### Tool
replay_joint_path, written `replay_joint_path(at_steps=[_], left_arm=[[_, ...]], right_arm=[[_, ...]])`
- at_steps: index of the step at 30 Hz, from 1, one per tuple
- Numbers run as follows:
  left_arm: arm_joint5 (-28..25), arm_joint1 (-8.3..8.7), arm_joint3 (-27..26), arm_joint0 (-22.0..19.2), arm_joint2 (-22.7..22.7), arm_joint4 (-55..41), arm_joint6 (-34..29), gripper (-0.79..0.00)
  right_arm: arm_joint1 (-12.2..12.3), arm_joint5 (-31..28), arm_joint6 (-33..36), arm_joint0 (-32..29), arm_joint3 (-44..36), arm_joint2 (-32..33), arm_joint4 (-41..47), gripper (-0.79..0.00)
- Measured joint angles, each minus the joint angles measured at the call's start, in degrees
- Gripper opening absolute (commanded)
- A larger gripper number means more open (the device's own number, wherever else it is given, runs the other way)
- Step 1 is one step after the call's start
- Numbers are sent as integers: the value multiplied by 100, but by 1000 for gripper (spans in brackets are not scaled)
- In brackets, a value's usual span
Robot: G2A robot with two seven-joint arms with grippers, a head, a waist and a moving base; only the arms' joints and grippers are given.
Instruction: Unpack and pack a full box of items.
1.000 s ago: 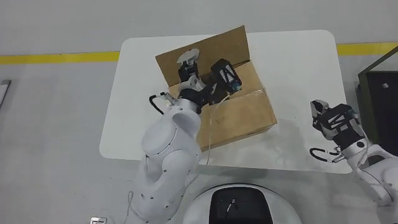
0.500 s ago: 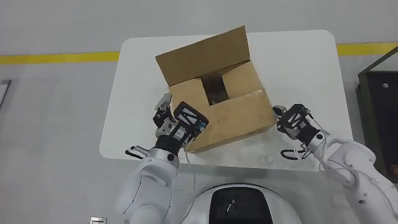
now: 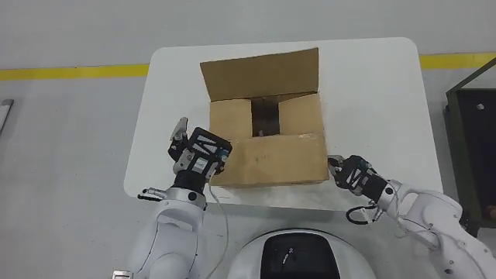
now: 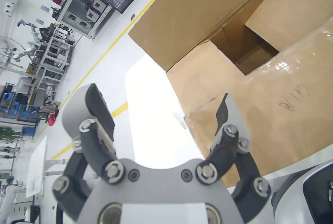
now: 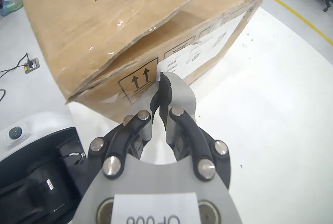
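Claws at the two near corners of the cardboard box (image 3: pixel 267 159), left claw (image 3: pixel 188 141) spread, right claw (image 3: pixel 339 167) pinched shut on nothing.

You have the left claw (image 4: pixel 160 105) with its fingers wide apart and nothing between them; one finger (image 4: pixel 223 112) lies over the taped corner of the box (image 4: pixel 260 110), contact not clear. Your right claw (image 5: pixel 164 84) has its tips together, right at the box's (image 5: pixel 91 14) side wall beside the arrow mark; whether it touches, you cannot tell. Just beyond both claws the near flap (image 3: pixel 271 163) slopes towards you, tape glossy on it. Past that, two side flaps (image 3: pixel 231 118) lie folded inward with a dark gap (image 3: pixel 266 116) between them; contents not readable. Farthest from the claws, the rear flap (image 3: pixel 262 75) stands up. The box rests on the white table (image 3: pixel 372 85), between your two claws.
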Motion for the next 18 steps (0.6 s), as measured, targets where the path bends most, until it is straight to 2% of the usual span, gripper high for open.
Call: replay_joint_path(at_steps=[9,14,18], left_arm=[[201,27,0,52,-363,-137,59,0],[253,30,0,46,-382,-199,62,0],[252,30,0,46,-381,-197,61,0]], right_arm=[[114,-527,-280,-462,-421,453,-109,-785],[172,-264,-373,-403,-536,1357,379,-785],[218,-447,-111,-261,-627,1873,897,-785]])
